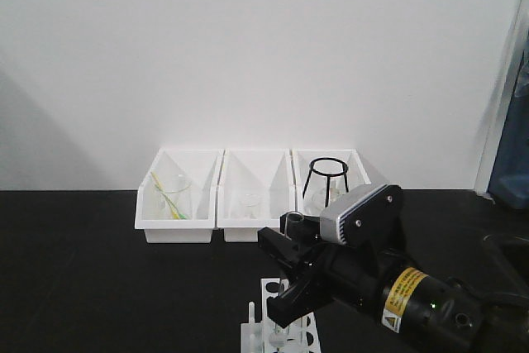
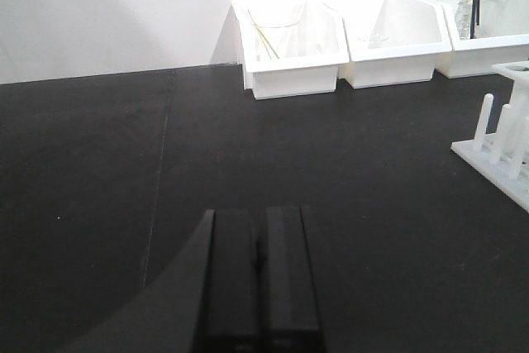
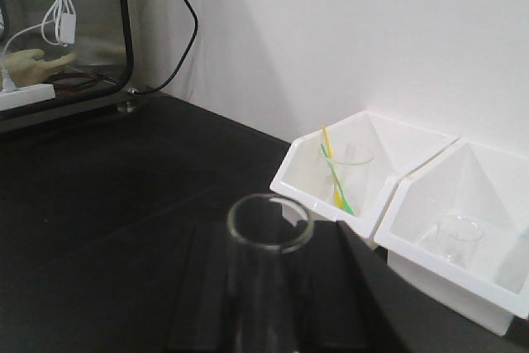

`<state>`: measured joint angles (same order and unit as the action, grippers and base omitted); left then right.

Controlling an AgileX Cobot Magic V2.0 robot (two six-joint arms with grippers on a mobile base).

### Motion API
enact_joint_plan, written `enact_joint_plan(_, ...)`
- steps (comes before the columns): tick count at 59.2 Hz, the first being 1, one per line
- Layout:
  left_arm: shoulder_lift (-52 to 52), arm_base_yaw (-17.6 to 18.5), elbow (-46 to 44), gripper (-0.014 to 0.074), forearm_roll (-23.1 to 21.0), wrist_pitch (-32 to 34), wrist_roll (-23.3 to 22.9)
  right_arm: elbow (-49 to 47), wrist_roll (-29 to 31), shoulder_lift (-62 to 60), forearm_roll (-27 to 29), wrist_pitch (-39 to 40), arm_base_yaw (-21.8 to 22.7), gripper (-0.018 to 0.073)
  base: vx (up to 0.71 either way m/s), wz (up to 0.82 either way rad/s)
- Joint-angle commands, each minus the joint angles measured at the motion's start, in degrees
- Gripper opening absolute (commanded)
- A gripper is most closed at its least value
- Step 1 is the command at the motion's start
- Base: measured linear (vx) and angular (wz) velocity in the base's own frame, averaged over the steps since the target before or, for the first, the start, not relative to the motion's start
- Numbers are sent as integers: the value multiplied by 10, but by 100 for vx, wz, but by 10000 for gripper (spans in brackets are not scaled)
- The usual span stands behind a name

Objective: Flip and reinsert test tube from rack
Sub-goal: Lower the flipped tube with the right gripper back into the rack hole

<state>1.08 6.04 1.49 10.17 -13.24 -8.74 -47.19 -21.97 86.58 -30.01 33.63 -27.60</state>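
Note:
The white test-tube rack (image 1: 266,330) stands at the table's front edge, pegs on its left; its peg side also shows at the right edge of the left wrist view (image 2: 502,145). My right gripper (image 1: 285,291) hangs just above the rack, shut on a clear glass test tube (image 3: 270,233). The tube's open mouth sticks out past the fingers. I cannot tell whether its other end is in a rack hole. My left gripper (image 2: 260,214) is shut and empty, low over the black table, left of the rack.
Three white bins stand against the back wall: the left one (image 1: 178,204) holds a beaker with yellow and green sticks, the middle one (image 1: 252,204) a small beaker, the right one (image 1: 357,163) a black wire stand. A glass-fronted box (image 3: 58,39) stands far left.

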Motion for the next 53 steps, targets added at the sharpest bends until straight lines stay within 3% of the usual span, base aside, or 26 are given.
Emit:
enact_joint_plan(1, 5, 0, -2, -6, -3, 46, -5, -16, 21, -3, 4, 50, 2, -11, 0, 0)
enact_joint_plan(19, 5, 0, -2, -6, -3, 46, -5, -16, 33, 67, 4, 114, 2, -11, 0, 0)
enact_joint_plan(38, 5, 0, -2, -6, -3, 46, -5, -16, 34, 121, 5, 120, 2, 3, 0, 0)
enact_joint_plan(53, 5, 0, -2, -6, -3, 46, -5, -16, 33, 125, 5, 120, 2, 168, 0, 0)
